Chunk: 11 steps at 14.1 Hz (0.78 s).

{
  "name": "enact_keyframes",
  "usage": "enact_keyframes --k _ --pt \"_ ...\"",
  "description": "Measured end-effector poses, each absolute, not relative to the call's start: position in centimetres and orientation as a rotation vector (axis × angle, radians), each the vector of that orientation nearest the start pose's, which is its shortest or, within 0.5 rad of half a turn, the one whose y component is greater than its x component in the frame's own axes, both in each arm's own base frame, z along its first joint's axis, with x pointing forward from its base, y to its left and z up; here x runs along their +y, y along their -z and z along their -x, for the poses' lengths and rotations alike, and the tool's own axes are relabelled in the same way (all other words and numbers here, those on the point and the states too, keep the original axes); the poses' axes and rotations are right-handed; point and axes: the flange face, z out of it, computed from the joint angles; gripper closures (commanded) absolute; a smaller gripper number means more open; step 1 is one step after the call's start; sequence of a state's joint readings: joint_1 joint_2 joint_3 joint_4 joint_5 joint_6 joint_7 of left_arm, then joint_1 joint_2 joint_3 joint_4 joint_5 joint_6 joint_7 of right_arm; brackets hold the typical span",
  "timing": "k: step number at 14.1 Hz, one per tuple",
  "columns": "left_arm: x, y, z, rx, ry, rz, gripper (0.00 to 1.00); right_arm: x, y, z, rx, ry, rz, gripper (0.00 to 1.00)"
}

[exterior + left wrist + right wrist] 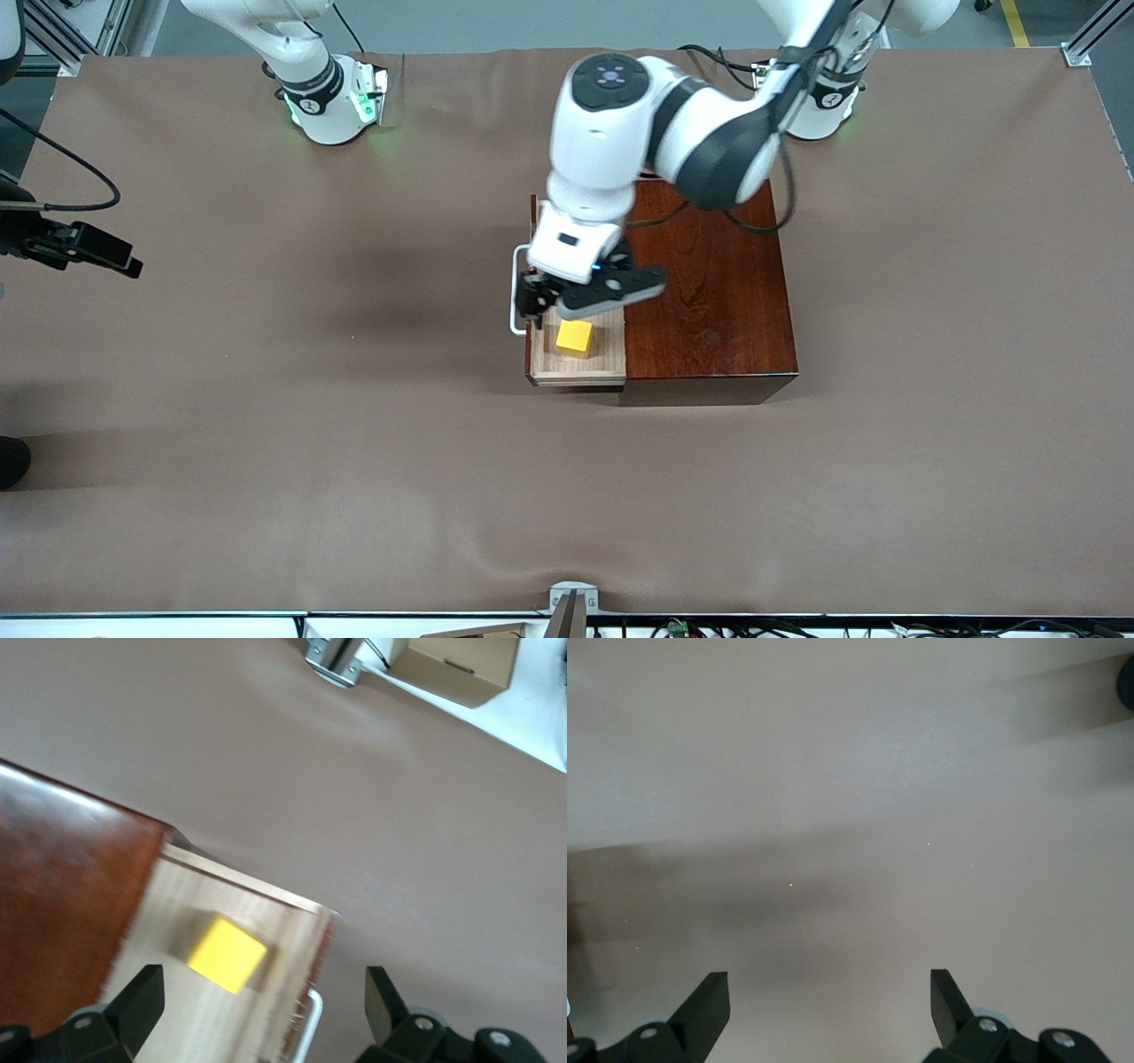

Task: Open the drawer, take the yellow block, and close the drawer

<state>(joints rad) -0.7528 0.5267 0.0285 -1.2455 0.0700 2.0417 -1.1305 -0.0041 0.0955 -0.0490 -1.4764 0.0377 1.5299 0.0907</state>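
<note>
The reddish-brown wooden box (709, 283) stands mid-table with its drawer (607, 356) pulled out toward the right arm's end. The yellow block (574, 338) lies on the pale drawer floor. The white handle (516, 297) is on the drawer's front. My left gripper (554, 308) is open and empty high above the drawer. In the left wrist view the block (228, 953) sits between the open fingers (142, 992), beside the handle (306, 1028). My right gripper (124, 260) waits open over bare table at the right arm's end.
A brown cloth covers the table (266, 461). A metal bracket (571, 602) and a cardboard box (456, 669) sit at the table edge nearest the front camera. The box top (62, 904) fills one side of the left wrist view.
</note>
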Motion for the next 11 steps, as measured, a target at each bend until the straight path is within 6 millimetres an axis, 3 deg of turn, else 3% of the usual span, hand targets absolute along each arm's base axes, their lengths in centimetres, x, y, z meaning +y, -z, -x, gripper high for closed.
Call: enact_keyframes --k 5,11 --pt "-39.7 -51.5 -56.8 -0.521 0.317 3.195 0.00 -2.5 -61.1 -57.9 0.221 -0.066 3.101 0.00" --pt "-25.1 -55.0 -58.0 -0.418 0.276 3.148 0.00 -1.5 -60.9 -58.0 0.193 -0.073 3.101 0.00"
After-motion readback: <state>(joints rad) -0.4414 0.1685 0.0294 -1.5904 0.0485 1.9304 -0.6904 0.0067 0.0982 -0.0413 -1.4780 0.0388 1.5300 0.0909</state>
